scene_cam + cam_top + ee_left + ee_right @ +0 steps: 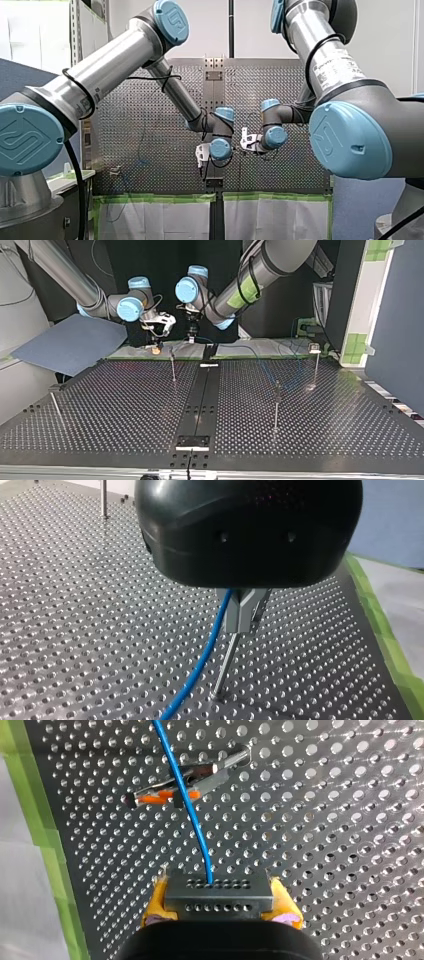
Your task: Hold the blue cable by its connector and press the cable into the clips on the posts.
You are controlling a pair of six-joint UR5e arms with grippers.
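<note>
In the right wrist view my right gripper (220,906), with yellow pads, is shut on a grey connector (218,892) pierced with small holes. The blue cable (192,815) leaves the connector and runs ahead across the orange-tipped clip (167,797) of a post. In the left wrist view my left gripper (243,628) has its metal fingers shut on the blue cable (200,665), directly over a thin post (225,665). The cable trails down to the plate. Both grippers hang close together at the plate's far edge in the top view, my right gripper (161,325) beside my left gripper (192,334).
Thin posts stand on the perforated plate (125,405): one (173,367) near the grippers, two (276,407) (315,365) at the top view's right, one (55,407) at its left. Green tape (45,845) edges the plate. A blue-grey panel (70,342) lies beyond it.
</note>
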